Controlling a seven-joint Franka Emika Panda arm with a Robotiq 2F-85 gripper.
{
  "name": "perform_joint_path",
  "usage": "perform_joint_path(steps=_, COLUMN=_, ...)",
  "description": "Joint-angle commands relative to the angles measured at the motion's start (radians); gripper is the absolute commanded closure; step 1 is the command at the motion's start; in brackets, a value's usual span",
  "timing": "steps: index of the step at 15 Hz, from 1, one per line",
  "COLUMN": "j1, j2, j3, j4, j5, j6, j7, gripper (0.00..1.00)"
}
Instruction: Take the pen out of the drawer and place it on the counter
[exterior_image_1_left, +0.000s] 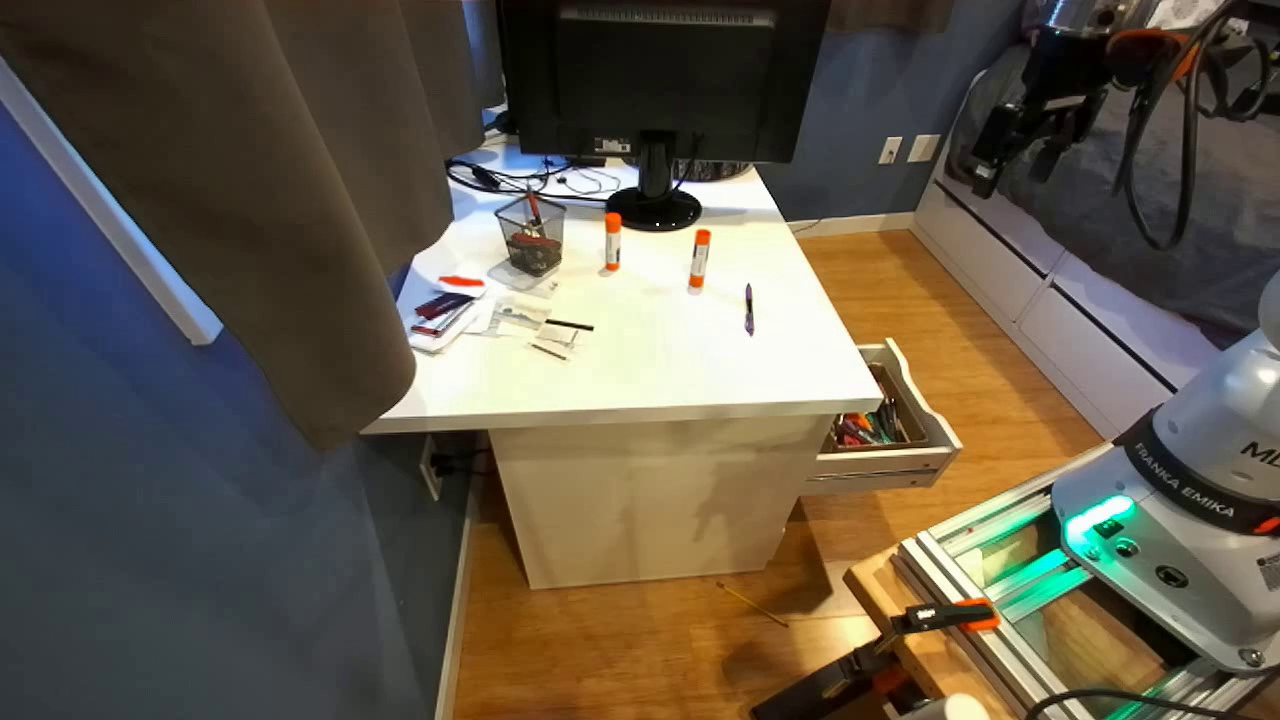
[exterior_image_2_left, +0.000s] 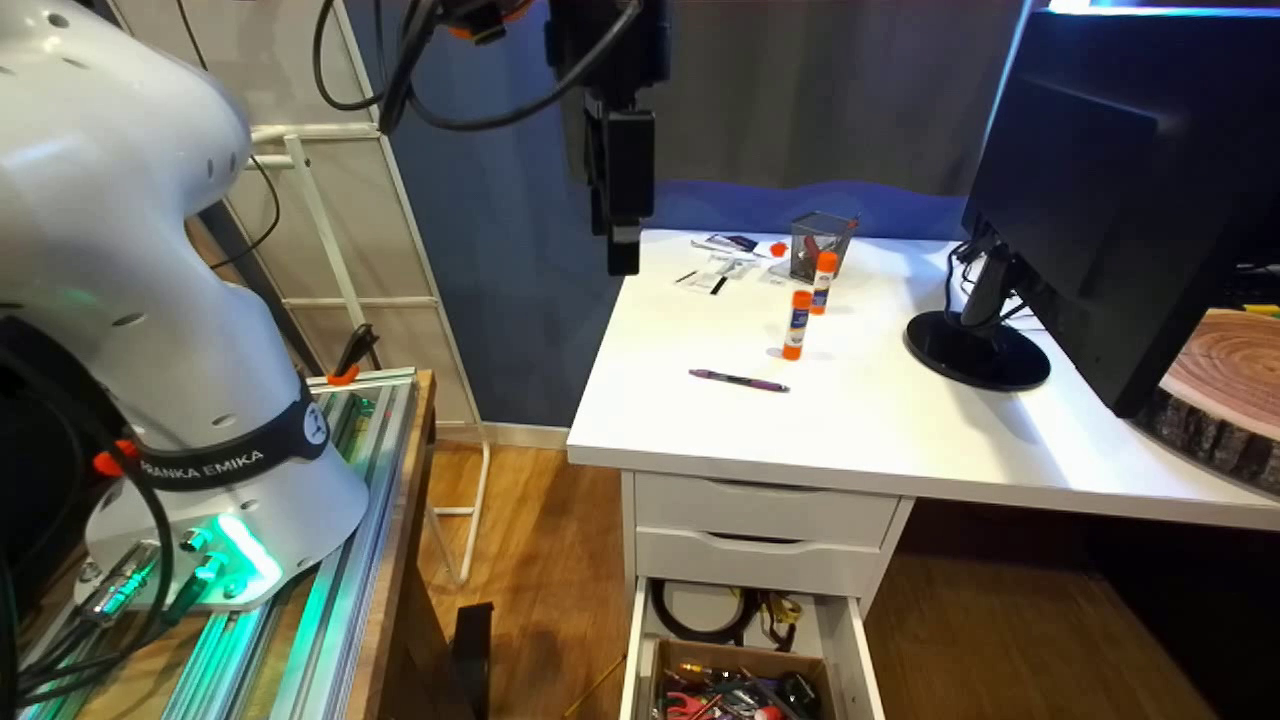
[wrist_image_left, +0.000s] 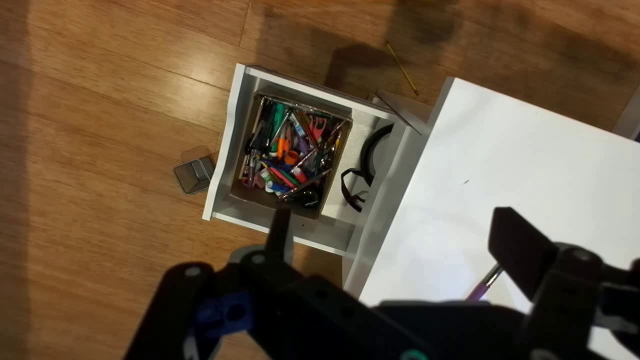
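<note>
The white drawer (exterior_image_1_left: 885, 468) is pulled out below the white counter (exterior_image_1_left: 680, 375). In an exterior view it is the lowest visible drawer (exterior_image_2_left: 856, 640), under two shut ones. The wrist view shows the drawer (wrist_image_left: 226, 150) from above, with a cardboard box (wrist_image_left: 325, 197) full of mixed pens, markers and brushes (wrist_image_left: 287, 145). A purple pen (exterior_image_2_left: 739, 380) lies flat on the counter; it also shows in an exterior view (exterior_image_1_left: 749, 312). In the wrist view it is partly hidden behind a finger (wrist_image_left: 481, 290). My gripper (wrist_image_left: 392, 217) is open and empty, high above the drawer and counter edge.
On the counter stand two glue sticks (exterior_image_1_left: 699, 260), a mesh cup (exterior_image_1_left: 532, 235), cards and papers (exterior_image_1_left: 445, 315), and a monitor (exterior_image_1_left: 655, 90). A black coil and strap (wrist_image_left: 370, 155) lie in the drawer behind the box. A mesh cup (wrist_image_left: 194, 176) and a pencil (wrist_image_left: 402, 69) are on the floor.
</note>
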Motion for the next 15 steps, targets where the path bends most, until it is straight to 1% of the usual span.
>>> perform_joint_path(steps=1, j1=0.007, j2=0.000, j3=-0.006, j4=0.002, j5=-0.004, j6=-0.003, j7=0.004, gripper=0.00)
perform_joint_path(steps=15, j1=0.004, j2=0.012, j3=-0.008, j4=0.013, j5=-0.011, j6=-0.003, j7=-0.002, gripper=0.00)
